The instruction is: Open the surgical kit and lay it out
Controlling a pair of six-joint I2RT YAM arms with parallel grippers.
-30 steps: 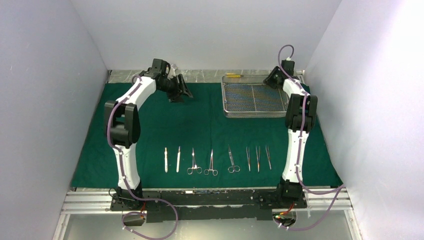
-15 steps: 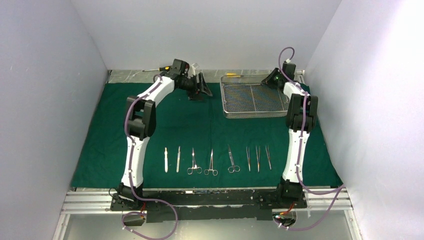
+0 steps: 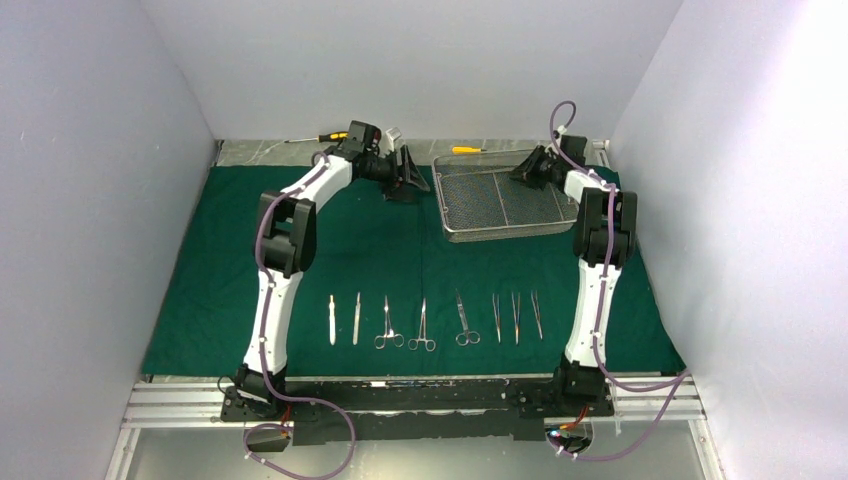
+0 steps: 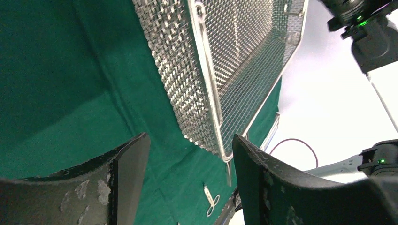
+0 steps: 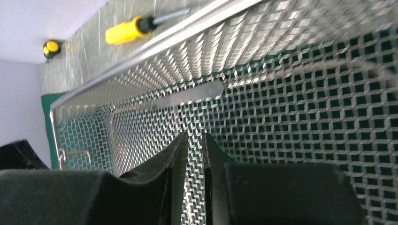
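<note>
**Tray spans the two hands, left end not gripped**

The wire-mesh tray (image 3: 500,231) sits on the green cloth (image 3: 330,240), its long axis running across with one short end toward each hand. The right hand (image 5: 196,140) has its fingers pressed nearly together and is inside the tray, over its mesh floor. The left hand (image 4: 190,150) is spread and empty. The tray's corner is just ahead of it, in line with the gap, apparently not touching. Likely next: the left hand goes forward onto that end. The instruments (image 3: 430,320) lie in a row much nearer the robot's base than either hand.
</note>
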